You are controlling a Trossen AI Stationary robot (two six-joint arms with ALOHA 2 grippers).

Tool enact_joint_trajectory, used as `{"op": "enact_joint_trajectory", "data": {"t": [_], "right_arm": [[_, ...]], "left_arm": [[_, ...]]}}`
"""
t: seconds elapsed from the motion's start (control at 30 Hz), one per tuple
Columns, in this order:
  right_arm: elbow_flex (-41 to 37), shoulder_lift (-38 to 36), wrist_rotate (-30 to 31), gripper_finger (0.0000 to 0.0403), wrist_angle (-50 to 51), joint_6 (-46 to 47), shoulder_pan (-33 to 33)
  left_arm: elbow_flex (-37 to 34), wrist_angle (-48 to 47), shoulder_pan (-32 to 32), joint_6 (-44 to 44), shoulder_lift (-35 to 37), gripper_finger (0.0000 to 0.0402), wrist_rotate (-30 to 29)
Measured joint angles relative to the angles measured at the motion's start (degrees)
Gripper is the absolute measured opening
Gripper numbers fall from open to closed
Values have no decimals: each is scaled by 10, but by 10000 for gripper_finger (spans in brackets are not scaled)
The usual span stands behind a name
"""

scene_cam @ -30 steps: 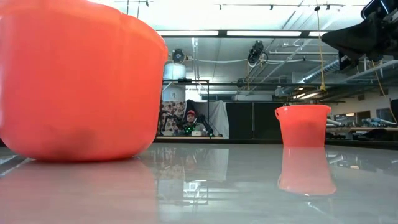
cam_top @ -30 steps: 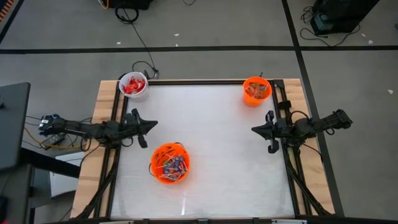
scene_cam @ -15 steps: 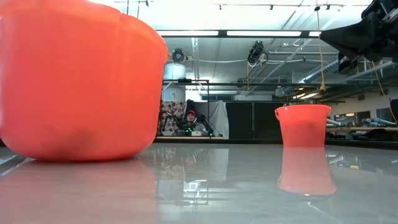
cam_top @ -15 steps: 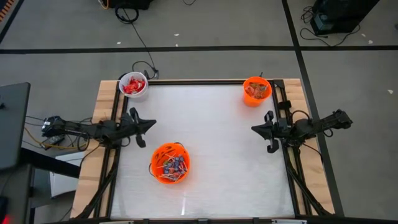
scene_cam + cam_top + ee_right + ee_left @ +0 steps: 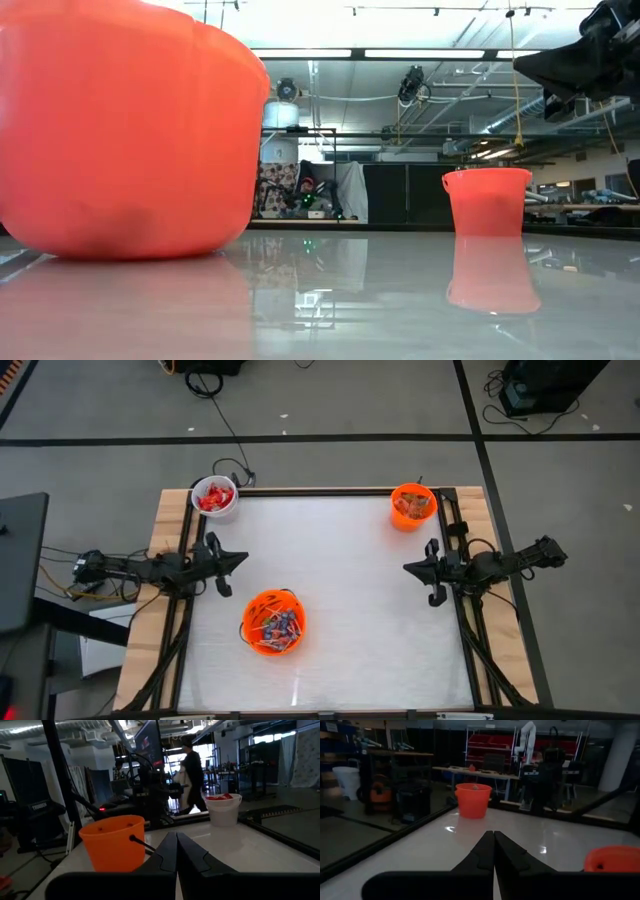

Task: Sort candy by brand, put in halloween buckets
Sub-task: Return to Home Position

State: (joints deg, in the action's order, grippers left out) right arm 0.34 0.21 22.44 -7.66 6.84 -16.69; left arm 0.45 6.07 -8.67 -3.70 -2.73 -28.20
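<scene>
Three halloween buckets stand on the white table. The white bucket (image 5: 215, 498) at the far left holds red candy (image 5: 212, 500). At the far right, the small orange bucket (image 5: 412, 506) holds wrapped candy. The larger orange bucket (image 5: 272, 622), near the front, holds blue and pink pieces (image 5: 276, 626). My left gripper (image 5: 242, 557) hovers shut at the left edge, between the white and larger buckets, pointing level across the table. My right gripper (image 5: 408, 568) hovers shut at the right edge, nearer than the small orange bucket. Neither holds anything.
The table's dark frame rails (image 5: 190, 530) run along both sides. A wide bare stretch of tabletop (image 5: 340, 580) lies between the two grippers. In the right wrist view a person (image 5: 191, 775) stands in the room beyond the table.
My left arm has drawn back slightly toward the table's left edge, its gripper still shut. The buckets and my right arm have kept still.
</scene>
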Motion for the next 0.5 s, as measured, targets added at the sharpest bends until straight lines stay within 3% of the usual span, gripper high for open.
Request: {"op": "enact_joint_trajectory", "data": {"t": [0.5], "right_arm": [[0,4,15,11,36,-2,1]], "left_arm": [[0,-30,0,2,27,10,68]]}}
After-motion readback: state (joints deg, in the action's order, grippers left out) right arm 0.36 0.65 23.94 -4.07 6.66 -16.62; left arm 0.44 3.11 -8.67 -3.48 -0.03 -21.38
